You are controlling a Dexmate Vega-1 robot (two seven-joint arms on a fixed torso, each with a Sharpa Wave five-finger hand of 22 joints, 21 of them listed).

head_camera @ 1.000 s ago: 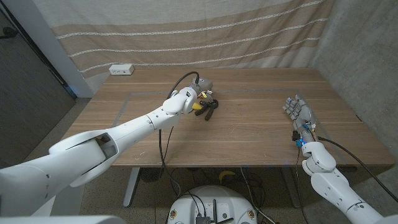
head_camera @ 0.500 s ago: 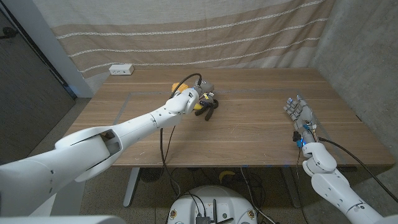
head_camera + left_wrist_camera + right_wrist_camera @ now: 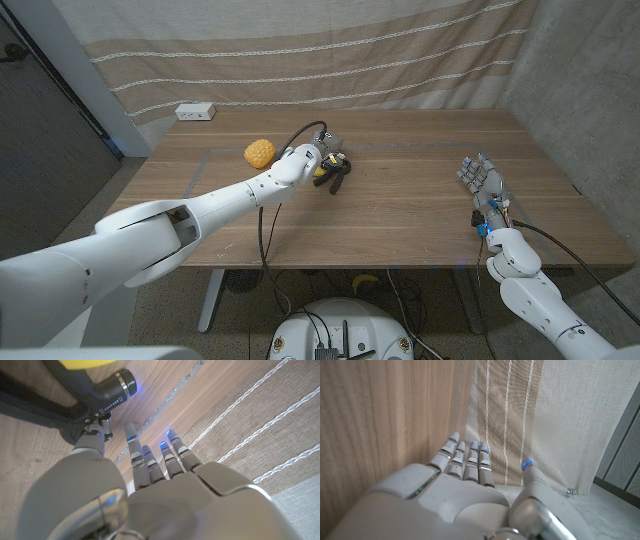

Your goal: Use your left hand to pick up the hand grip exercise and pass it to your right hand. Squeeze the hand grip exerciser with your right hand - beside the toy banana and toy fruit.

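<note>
We see left hand [image 3: 318,157] at grip exerciser [image 3: 335,176], grasp unclear; yellow fruit [image 3: 259,153] beside; right hand [image 3: 481,181] spread, holding nothing.

left hand [image 3: 318,158] fingers extended, right hand [image 3: 481,182] open

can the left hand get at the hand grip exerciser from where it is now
Probably yes. The left hand is already right at the hand grip exerciser, fingers apart, with nothing between them; the toy banana lies close against it and could get nudged.
</note>
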